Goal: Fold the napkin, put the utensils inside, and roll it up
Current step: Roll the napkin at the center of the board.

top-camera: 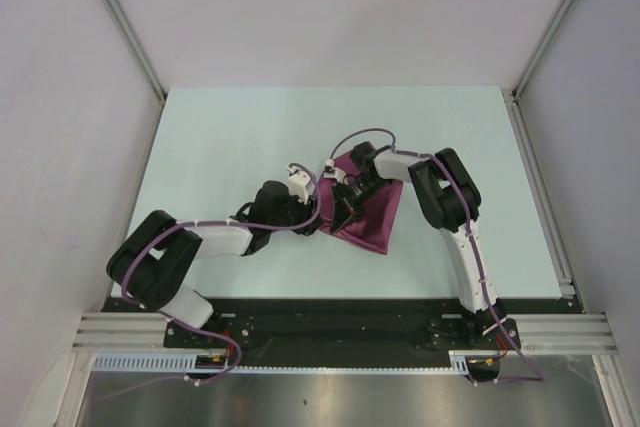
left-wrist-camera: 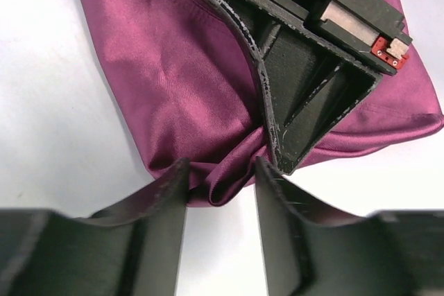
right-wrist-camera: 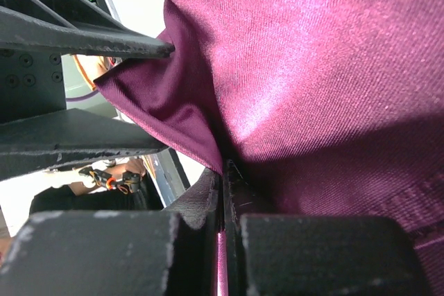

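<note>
Woven cloth for napkin (left-wrist-camera: 173, 81): satin sheen, fine twill grain, stitched hem, soft creases. Black plastic on left gripper (left-wrist-camera: 220, 192) and right gripper (left-wrist-camera: 286, 164): matt, scuffed, edges rough and worn pale. Smooth matt pale top on table (top-camera: 230, 137). At near edge, brushed metal sheet (top-camera: 350, 402), dull shine.

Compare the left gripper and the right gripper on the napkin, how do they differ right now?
Jaws: the left gripper stands with jaws apart, astride a bunched fold of the napkin; the right gripper is shut, pinching cloth. Position: the left gripper comes in at the napkin's left edge, while the right gripper reaches over the cloth from the right. Both are black, two-fingered, and meet at the same bunched spot.
</note>
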Robot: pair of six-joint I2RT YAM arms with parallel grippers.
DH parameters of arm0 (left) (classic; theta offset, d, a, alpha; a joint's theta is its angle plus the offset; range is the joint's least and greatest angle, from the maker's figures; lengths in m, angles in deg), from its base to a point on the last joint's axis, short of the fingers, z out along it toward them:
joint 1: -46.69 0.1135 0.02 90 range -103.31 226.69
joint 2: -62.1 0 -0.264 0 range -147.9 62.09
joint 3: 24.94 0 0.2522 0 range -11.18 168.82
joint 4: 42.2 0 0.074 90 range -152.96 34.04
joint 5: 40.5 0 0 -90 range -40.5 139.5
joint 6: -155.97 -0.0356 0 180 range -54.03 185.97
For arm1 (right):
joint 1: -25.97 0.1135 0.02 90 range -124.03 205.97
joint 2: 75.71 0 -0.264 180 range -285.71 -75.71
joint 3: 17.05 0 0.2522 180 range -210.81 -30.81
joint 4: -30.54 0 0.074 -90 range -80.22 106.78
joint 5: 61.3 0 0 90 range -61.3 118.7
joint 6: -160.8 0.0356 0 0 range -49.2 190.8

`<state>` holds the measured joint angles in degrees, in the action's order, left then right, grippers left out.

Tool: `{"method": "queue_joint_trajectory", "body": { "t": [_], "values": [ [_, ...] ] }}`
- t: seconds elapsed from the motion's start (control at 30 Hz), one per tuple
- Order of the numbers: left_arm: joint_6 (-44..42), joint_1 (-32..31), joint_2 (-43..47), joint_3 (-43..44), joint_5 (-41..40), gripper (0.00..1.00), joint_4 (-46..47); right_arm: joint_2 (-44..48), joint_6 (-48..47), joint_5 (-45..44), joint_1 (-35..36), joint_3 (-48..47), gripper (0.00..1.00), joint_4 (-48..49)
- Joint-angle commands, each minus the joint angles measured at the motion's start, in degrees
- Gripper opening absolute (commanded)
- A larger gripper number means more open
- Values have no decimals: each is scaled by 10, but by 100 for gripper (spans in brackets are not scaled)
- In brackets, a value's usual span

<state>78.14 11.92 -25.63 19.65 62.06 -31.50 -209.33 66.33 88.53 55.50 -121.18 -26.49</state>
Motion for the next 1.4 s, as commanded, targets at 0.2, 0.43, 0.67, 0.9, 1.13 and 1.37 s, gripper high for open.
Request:
{"method": "queue_joint_trajectory", "body": {
  "t": [0.2, 0.43, 0.67, 0.9, 1.13, 1.37],
  "values": [
    [12, -4, -14, 7, -32, 0, 1, -3, -8, -47, -4, -7, 4, -1],
    [20, 5, -32, 41, -25, 0, -59, 112, 24, -92, -21, 47, 56, 45],
    [28, 30, -54, 72, 23, 0, -106, 284, 39, -225, -23, 197, 66, 142],
    [23, 40, -65, 85, 48, 0, -123, 433, 32, -486, 74, 347, 69, 273],
    [26, 42, -69, 94, 57, 0, -131, 444, -5, -631, 155, 372, 70, 301],
    [33, 47, -71, 100, 63, 0, -137, 414, -18, -670, 191, 366, 66, 278]
  ]
}}
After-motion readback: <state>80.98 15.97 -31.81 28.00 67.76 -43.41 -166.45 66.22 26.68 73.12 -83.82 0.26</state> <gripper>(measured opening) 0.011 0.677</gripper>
